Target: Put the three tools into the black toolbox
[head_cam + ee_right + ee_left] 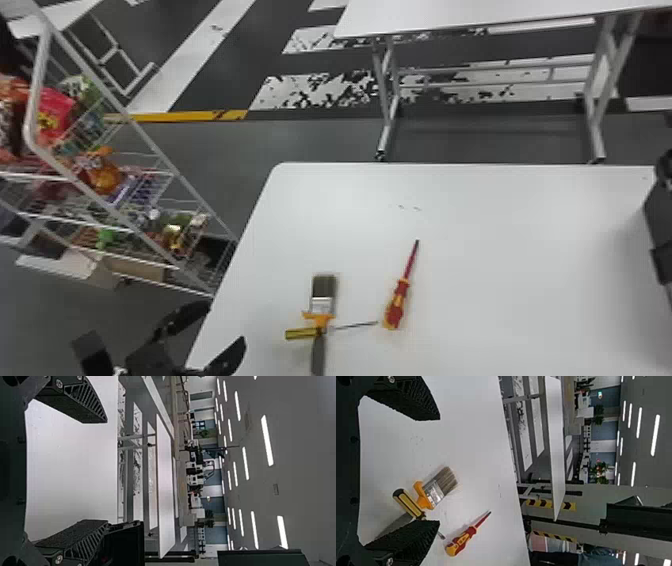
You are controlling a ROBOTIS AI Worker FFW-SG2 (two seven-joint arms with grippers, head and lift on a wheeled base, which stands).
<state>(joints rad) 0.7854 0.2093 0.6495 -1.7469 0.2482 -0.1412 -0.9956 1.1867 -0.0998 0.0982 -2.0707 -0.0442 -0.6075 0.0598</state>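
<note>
Three task items are lying on the white desk point(500, 225), all to the right of the left tool point(226, 322); the left tool is hanging near the desk's left edge, its two fingers standing spread, holding nothing; the yellow-and-black screwdriver point(300, 333) is lying nearest to it, crossing the handle of the paintbrush point(322, 302); the paintbrush is pointing its bristles away from the robot; the red-and-yellow screwdriver point(397, 302) is lying farther right of the left tool, apart from the paintbrush, its tip also pointing away.

The right tool point(107, 471) is showing in its wrist view over the desk, fingers likewise spread and gripping nothing; a black boxy object point(123, 546) is standing to its right, partly hidden by one finger; whether that object is touching the finger cannot be told.

Beyond the left tool, to its left, a wire rack point(35, 95) is holding packets; a second white table point(450, 15) is standing past the desk, well ahead of the left tool and to its right.
</note>
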